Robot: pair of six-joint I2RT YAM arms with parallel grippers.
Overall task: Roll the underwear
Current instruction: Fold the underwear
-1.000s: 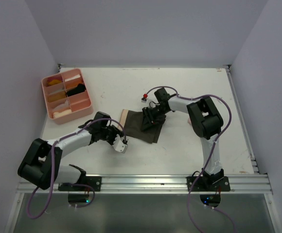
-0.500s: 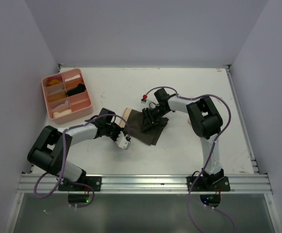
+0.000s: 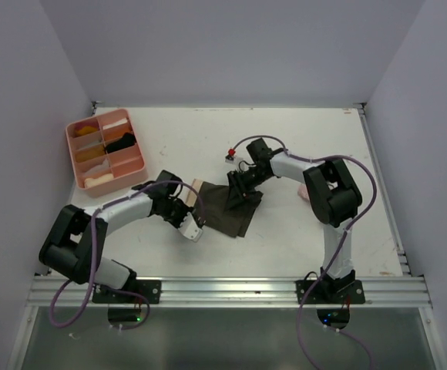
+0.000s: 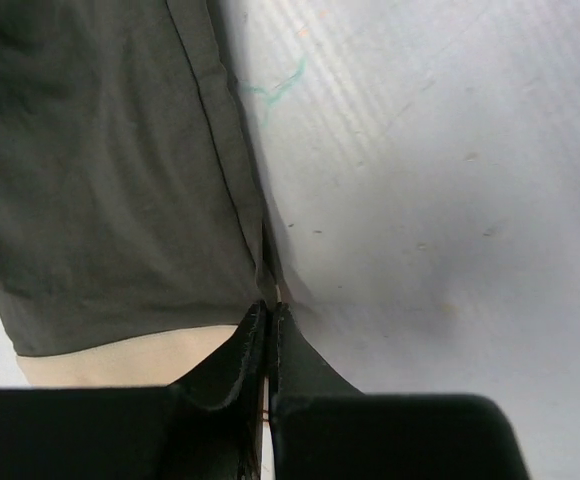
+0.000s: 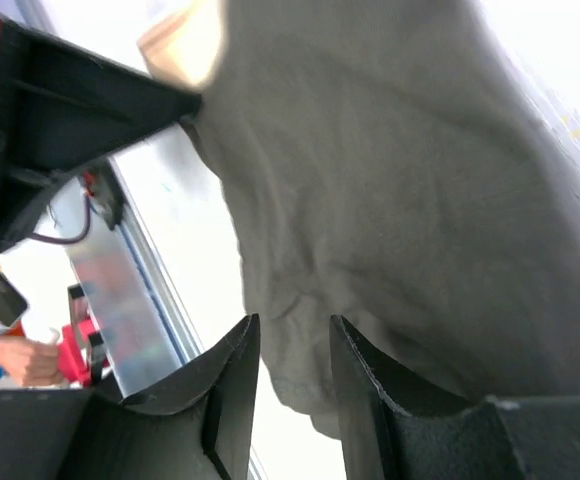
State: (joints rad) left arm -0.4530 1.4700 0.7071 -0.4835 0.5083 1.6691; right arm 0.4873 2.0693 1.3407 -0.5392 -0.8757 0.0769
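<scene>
The left pincer [image 4: 270, 312] is pressed together, its two black fingers meeting tip to tip right at the hem of the dark olive underwear [image 3: 235, 210]. The cloth spreads away from those tips ahead and to one side (the hem line runs straight into them). I cannot tell whether any fabric is actually caught between them. Just beside the tips, under the dark cloth's edge, a pale beige piece [image 4: 120, 362] peeks out; I cannot tell what it is. On the other side of the tips there is only white counter [image 3: 308, 131] with a few small coloured marks.

The right pincer [image 5: 292, 328] sits at the opposite end of the same garment with its fingers partly spread. Wrinkled olive cloth fills the gap between them and stretches away ahead of them. Whether they clasp a fold or merely rest on the cloth is unclear. In its wrist view the left pincer's black body meets the cloth's far corner, next to the beige piece.

Seen from above, the garment lies spread on the counter between the two pincers as a slanted dark patch, not rolled. A pink tray [image 3: 115, 186] with filled compartments sits well apart from the left pincer, off to its left. A small red thing [image 3: 229, 154] is fixed to the right arm near the pincer, on the far side of it.
</scene>
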